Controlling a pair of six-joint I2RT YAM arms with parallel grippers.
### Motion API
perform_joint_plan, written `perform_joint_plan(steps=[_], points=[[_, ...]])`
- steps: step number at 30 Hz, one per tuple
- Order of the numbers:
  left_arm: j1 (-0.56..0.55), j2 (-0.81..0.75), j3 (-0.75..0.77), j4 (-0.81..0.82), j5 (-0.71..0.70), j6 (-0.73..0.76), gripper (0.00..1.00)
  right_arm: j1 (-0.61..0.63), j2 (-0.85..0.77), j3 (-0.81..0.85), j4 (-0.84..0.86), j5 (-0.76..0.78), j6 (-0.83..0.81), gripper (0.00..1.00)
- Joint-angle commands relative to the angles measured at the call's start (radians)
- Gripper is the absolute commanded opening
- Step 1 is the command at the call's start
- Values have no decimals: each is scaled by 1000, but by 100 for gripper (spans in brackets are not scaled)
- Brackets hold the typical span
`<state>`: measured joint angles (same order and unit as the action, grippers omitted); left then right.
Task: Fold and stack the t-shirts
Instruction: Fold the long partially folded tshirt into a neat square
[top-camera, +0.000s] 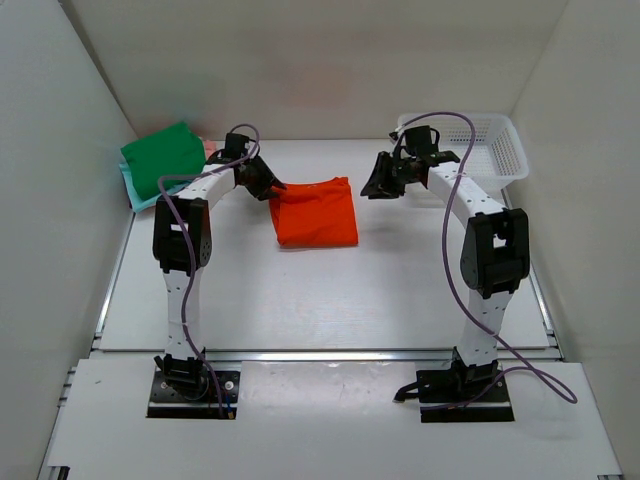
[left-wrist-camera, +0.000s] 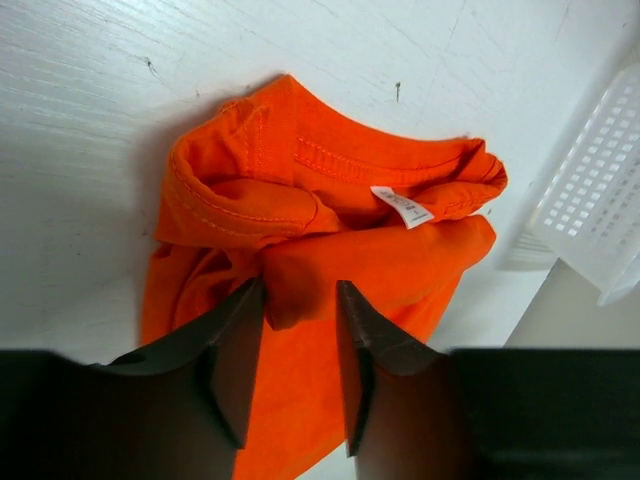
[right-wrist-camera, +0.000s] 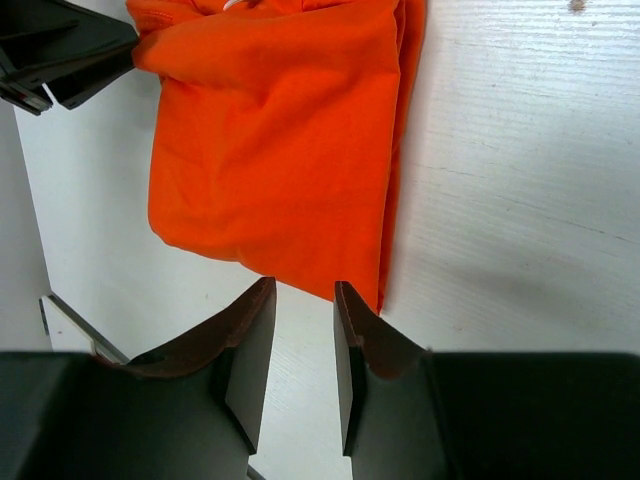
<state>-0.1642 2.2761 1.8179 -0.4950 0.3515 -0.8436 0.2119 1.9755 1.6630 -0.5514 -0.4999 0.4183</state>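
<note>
The table (top-camera: 300, 300) fills the top view. The basket (top-camera: 500, 150) sits at its upper right corner, out of the working area.

The orange shirt (top-camera: 316, 212) lies centre-frame between the two arms, where both can reach it. It is already folded to a compact rectangle, neckline toward the upper edge.

The finished stack is in the upper left corner. The green shirt (top-camera: 160, 155) is on top, with the teal shirt (top-camera: 135, 192) showing under its lower left edge and a sliver of pink shirt (top-camera: 209, 148) at its right. I judge the orange one is bound for that pile.

The left gripper (top-camera: 268, 187) is at the orange shirt's upper left corner, the side nearest the stack. In its wrist view the jaws stand about halfway in, with a ridge of orange cloth between them, not yet gripped. Whether the pinch will be firm I cannot tell.

The right gripper (top-camera: 378, 187) hangs just right of the shirt's upper right corner. Its jaws are partly apart with nothing between them, likely ready to steady or lift that side.

The white label (left-wrist-camera: 402, 207) shows inside the collar.
</note>
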Motion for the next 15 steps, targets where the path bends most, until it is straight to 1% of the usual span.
perform_joint_plan(steps=[1, 3, 6, 7, 9, 12, 15], points=[[-12, -14, 52, -17, 12, -2, 44, -16, 2, 27, 39, -11, 1, 27], [-15, -7, 58, -13, 7, -14, 23, -19, 8, 32, 36, -20, -3, 27], [-17, -3, 50, 9, 4, -32, 21, -25, 2, 21, 38, -23, -4, 27], [-15, 0, 49, 12, 13, -32, 12, -23, -3, 21, 36, -25, -1, 27], [-11, -1, 63, 1, 15, -37, 0, -25, -4, 18, 41, -26, -6, 28], [2, -27, 58, -7, -15, -23, 0, -31, -7, 9, 42, -25, -3, 27], [15, -81, -12, 50, -29, -46, 0, -29, -6, 0, 45, -37, 2, 27]])
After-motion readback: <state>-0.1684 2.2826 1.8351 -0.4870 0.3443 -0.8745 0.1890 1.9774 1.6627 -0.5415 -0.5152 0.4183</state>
